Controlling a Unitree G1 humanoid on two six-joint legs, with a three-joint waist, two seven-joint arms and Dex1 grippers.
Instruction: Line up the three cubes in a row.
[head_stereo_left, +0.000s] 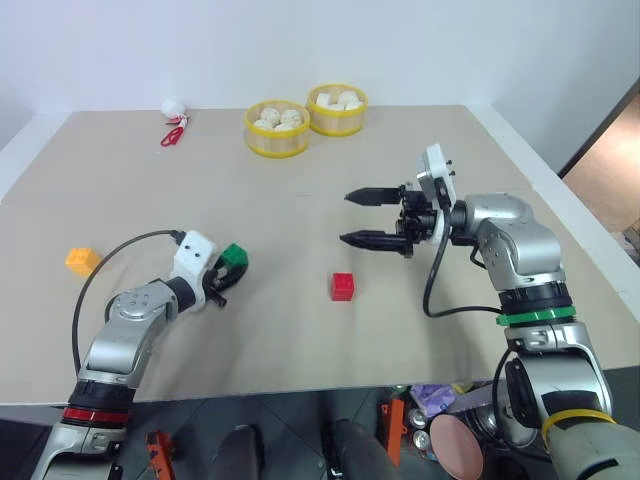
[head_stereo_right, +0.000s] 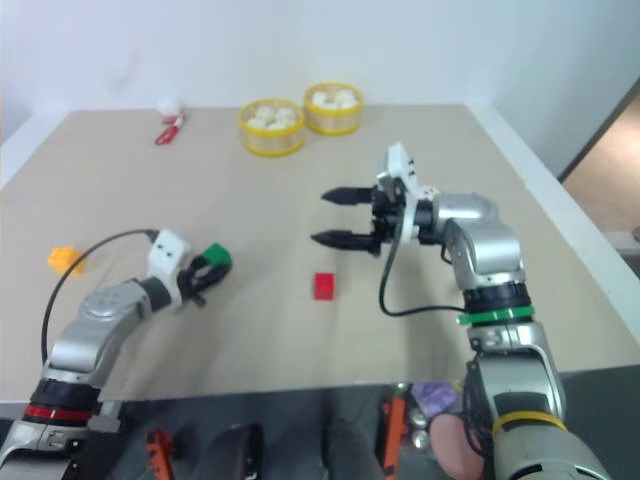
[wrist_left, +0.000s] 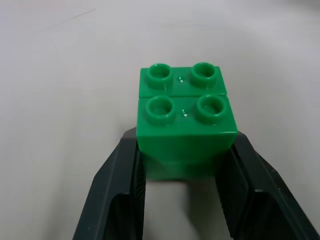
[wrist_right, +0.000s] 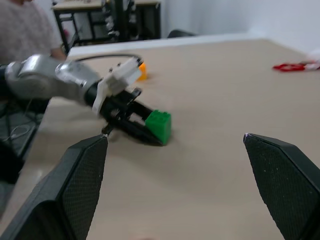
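Observation:
My left gripper (head_stereo_left: 228, 272) is shut on the green cube (head_stereo_left: 234, 257), whose four studs face up in the left wrist view (wrist_left: 185, 117); its black fingers (wrist_left: 120, 195) press both sides. The red cube (head_stereo_left: 343, 286) sits alone on the table, near the middle front. At the left side lies the orange-yellow cube (head_stereo_left: 82, 261). My right gripper (head_stereo_left: 362, 217) hovers open above the table, pointing left, beyond and to the right of the red cube. The right wrist view looks across at the left gripper (wrist_right: 150, 131) holding the green cube (wrist_right: 159, 126).
Two yellow steamer baskets (head_stereo_left: 277, 141) (head_stereo_left: 337, 121) with white buns stand at the back of the table. A small white-and-red toy (head_stereo_left: 174, 120) lies at the back left. The beige table (head_stereo_left: 300, 340) ends close in front of me. A person's torso shows beyond the table in the right wrist view.

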